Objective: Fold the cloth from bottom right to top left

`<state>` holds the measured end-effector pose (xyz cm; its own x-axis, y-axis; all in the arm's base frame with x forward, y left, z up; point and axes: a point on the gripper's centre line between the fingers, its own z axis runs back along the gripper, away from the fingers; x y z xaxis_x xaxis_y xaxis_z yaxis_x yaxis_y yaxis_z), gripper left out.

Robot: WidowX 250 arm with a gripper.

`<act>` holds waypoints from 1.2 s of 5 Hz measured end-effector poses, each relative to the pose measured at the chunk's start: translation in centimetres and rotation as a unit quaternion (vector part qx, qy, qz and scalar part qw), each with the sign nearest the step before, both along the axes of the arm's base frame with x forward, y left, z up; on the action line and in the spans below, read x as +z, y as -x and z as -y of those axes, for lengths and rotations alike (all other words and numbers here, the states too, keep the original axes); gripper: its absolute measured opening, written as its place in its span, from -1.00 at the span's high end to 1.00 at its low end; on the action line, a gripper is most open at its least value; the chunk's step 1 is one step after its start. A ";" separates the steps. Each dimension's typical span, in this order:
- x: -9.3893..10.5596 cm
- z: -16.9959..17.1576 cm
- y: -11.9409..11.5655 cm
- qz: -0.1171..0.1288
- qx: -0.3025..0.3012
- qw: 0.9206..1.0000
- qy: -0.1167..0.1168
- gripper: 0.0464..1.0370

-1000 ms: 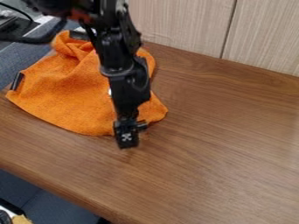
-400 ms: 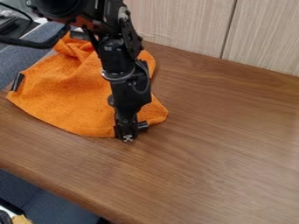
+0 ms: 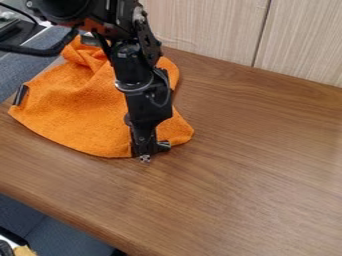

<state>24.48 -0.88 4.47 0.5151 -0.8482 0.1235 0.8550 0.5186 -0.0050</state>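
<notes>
A black robot arm [image 3: 139,75] hangs from the upper left of the frame over 1 orange cloth [image 3: 73,115] on a brown wooden table [image 3: 260,170], its gripper [image 3: 151,149] pointing down at the cloth's lower right edge. The picture does not settle whether the gripper is open or closed, or whether it has any fabric in its grasp.

The cloth lies across the upper left of the frame, its lower edge curving from the far left to a rounded corner just right of the gripper. Rumpled folds gather near its top, partly behind the arm, while the broad middle and lower parts lie mostly smooth. A small dark tab [image 3: 21,94] sits at the cloth's left corner, and a pale wood-grain panel [image 3: 207,27] stands behind the table.

The job, a fold from bottom right to top left, appears to be at its opening step, with the gripper placed at the corner to be taken. That lower right corner lies out on the table, and no fold carries it toward the top left. Left to do, by the look of it: secure the corner, lift it, carry it across to the upper left and let go.
</notes>
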 end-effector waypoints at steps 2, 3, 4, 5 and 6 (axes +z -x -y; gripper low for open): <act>2.8 0.2 0.9 0.017 -0.008 0.999 0.039 0.95; 4.8 0.5 0.9 0.023 -0.022 0.998 0.048 0.95; 7.2 -1.1 -1.3 0.037 0.011 0.998 0.053 0.95; 8.1 -2.8 -4.3 0.043 0.044 0.997 0.054 0.95; 8.0 -5.0 -7.5 0.039 0.084 0.994 0.056 0.95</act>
